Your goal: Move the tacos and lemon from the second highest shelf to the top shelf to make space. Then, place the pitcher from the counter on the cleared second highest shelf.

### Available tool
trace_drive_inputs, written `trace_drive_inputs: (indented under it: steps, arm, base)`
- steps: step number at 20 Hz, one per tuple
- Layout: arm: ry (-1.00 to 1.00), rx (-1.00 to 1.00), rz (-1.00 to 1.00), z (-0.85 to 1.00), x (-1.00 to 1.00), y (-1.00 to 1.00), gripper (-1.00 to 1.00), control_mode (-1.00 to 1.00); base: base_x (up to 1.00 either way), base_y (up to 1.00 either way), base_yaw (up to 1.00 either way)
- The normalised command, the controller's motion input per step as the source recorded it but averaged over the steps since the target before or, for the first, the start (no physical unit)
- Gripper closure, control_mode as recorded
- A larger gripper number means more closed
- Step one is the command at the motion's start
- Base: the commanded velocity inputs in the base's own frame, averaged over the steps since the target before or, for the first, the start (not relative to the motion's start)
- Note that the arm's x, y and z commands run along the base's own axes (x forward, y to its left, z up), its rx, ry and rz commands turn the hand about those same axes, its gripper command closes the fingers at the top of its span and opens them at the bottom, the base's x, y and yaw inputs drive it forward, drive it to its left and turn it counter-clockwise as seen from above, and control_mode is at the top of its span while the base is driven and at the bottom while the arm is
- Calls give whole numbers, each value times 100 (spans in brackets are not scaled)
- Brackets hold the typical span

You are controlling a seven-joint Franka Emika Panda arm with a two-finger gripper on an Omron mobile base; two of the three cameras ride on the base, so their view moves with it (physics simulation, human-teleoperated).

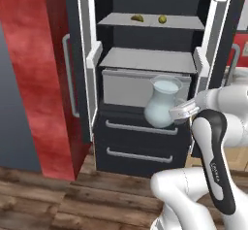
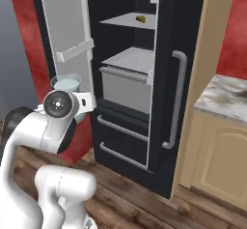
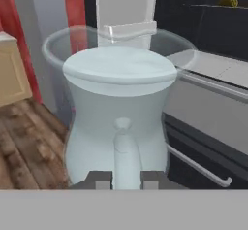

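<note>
My gripper (image 1: 180, 111) is shut on the handle of the pale blue pitcher (image 1: 161, 103), which hangs upright in front of the open fridge, below the second highest shelf (image 1: 145, 59) and off its right front. That shelf is bare. On the top shelf (image 1: 184, 24) lie the tacos (image 1: 137, 18) and the lemon (image 1: 162, 19) side by side. In the hand view the pitcher (image 3: 121, 98) stands close, its handle between the fingertips of my gripper (image 3: 127, 178). The right base view has the pitcher (image 2: 66, 84) behind my arm, and the counter (image 2: 226, 97) at the right.
Both fridge doors (image 1: 80, 64) (image 2: 166, 78) stand open at either side. A grey drawer box (image 1: 128, 86) sits under the second highest shelf, with two dark drawers (image 1: 140, 141) below it. Tan cabinets (image 2: 226, 155) stand right of the fridge, on a wood floor.
</note>
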Motion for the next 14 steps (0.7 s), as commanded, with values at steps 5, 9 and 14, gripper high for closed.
trace_drive_inputs:
  steps: [5,9,14]
  arm:
    - [0,0,0,0,0,0,100,100]
    - [0,0,0,0,0,0,100,100]
    - [0,0,0,0,0,0,100,100]
  base:
    - [51,39,-59]
    - [59,40,-55]
    - [61,64,-47]
